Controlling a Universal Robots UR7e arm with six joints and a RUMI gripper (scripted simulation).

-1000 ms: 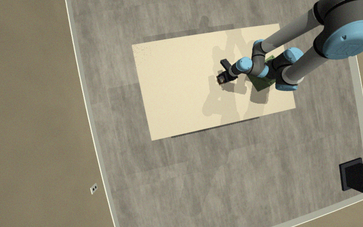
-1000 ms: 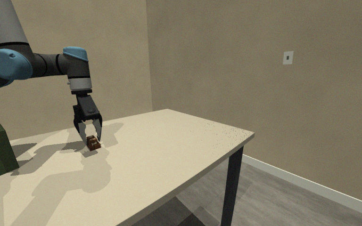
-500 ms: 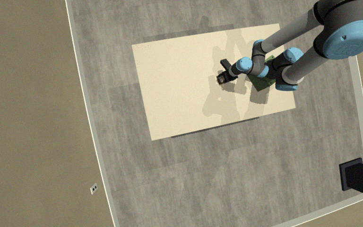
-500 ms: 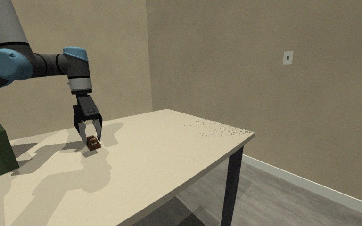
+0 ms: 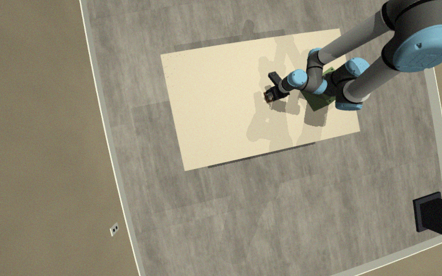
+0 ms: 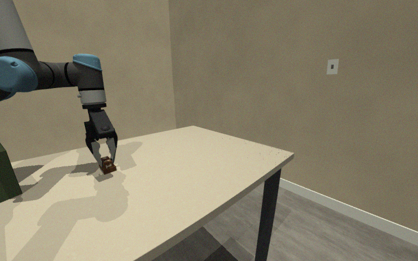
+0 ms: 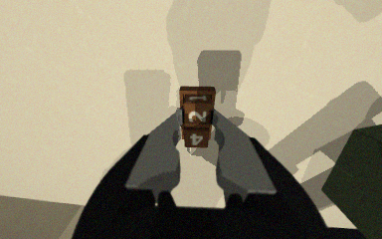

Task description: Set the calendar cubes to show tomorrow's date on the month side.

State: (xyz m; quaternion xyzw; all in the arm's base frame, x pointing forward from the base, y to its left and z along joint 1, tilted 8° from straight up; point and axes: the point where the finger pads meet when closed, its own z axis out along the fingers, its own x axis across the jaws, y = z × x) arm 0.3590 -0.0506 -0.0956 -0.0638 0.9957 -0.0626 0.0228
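Note:
The small brown calendar shows under the arm in the top and exterior views. Its tray (image 7: 197, 90) (image 6: 110, 171) bears brown cubes with pale digits. In the wrist view a cube face with a 2 (image 7: 197, 117) lies between the fingertips, a face with a 4 (image 7: 196, 138) shows below it, and a narrow face with a 1 (image 7: 197, 99) above it. All these digits look turned sideways. My gripper (image 7: 197, 110) (image 6: 107, 161) points down and is shut on the cube with the 2, with a fingertip against each side. The month's name and the cubes' hidden faces cannot be read.
The calendar is over the pale table (image 5: 212, 114) (image 6: 184, 184). A dark green block (image 5: 316, 102) (image 6: 7, 181) (image 7: 358, 174) stands near the arm's base side, to the right in the wrist view. Arm shadows fall around the calendar.

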